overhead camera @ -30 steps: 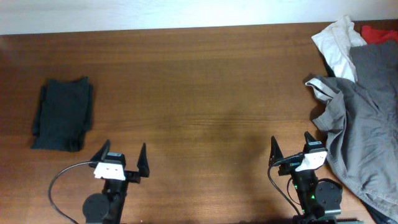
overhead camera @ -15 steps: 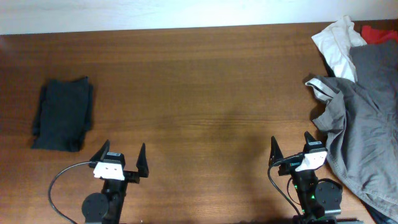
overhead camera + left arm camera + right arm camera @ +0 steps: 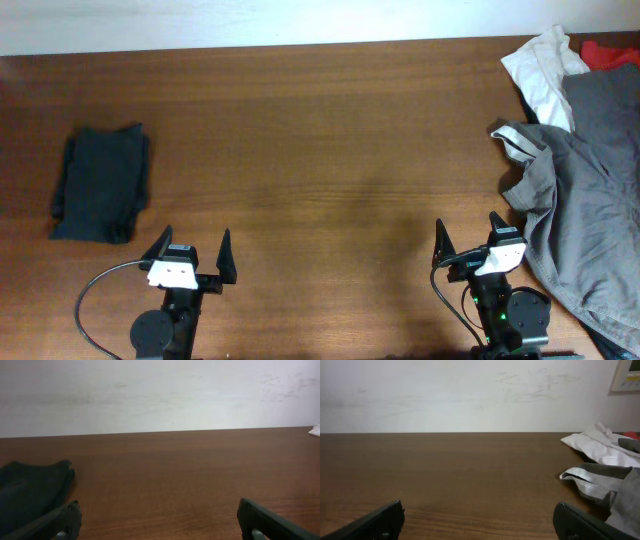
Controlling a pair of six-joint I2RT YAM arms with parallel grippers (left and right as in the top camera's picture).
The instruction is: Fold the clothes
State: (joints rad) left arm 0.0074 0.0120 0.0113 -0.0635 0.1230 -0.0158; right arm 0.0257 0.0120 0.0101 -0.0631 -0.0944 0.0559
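Observation:
The black T-shirt (image 3: 100, 183) lies folded into a compact rectangle at the left of the table; no lettering shows. Its far edge shows at the left of the left wrist view (image 3: 30, 487). My left gripper (image 3: 192, 247) is open and empty near the front edge, right of and below the shirt; its fingertips frame bare wood in the left wrist view (image 3: 159, 520). My right gripper (image 3: 468, 232) is open and empty at the front right; it also shows in the right wrist view (image 3: 479, 520).
A pile of clothes fills the right side: a grey garment (image 3: 580, 200), a white garment (image 3: 540, 70) and a bit of red cloth (image 3: 610, 50). The grey and white pieces show at the right of the right wrist view (image 3: 605, 467). A white wall stands behind the table.
The left gripper has shifted slightly to the left. The folded shirt, the pile and the right arm have not moved.

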